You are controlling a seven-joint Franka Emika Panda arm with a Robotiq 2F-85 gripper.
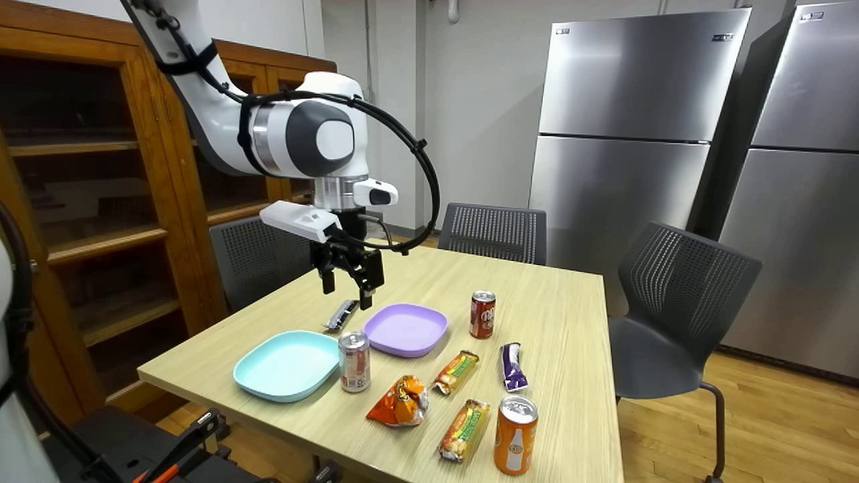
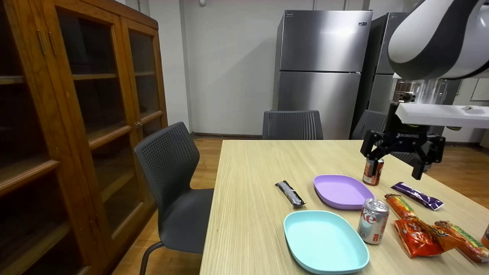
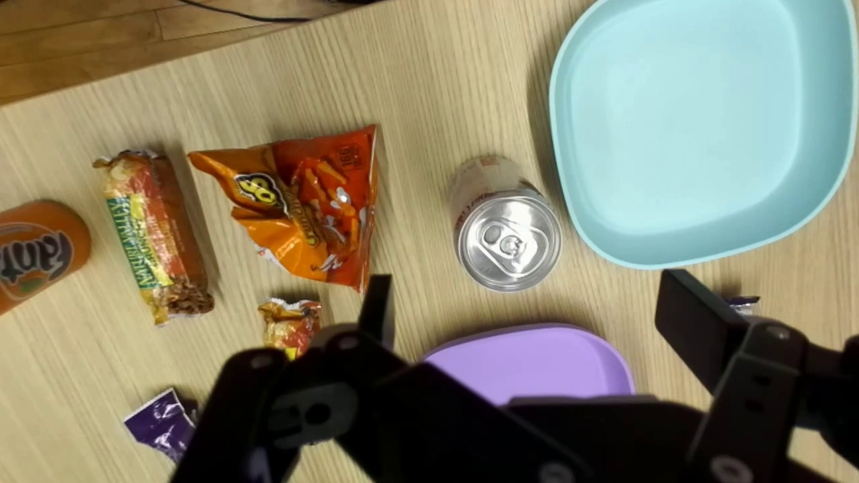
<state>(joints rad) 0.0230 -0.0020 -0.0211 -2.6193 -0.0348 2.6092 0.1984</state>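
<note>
Clearly empty, the gripper point(image 3: 527, 302) hangs wide, low in the wrist view: likely pre-grasp, next perhaps needing alignment over the silver can point(image 3: 510, 241) mid-frame.

Wrist view: orange can point(image 3: 41, 251) cut off by left edge; purple plate point(image 3: 537, 362) partly behind jaws.

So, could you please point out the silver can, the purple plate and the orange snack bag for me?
Silver can point(image 2: 373, 222): in an exterior view, on its printed side.
Purple plate point(image 1: 406, 329): in an exterior view, on its inner surface.
Orange snack bag point(image 3: 310, 208): wrist view, on its front.
</note>
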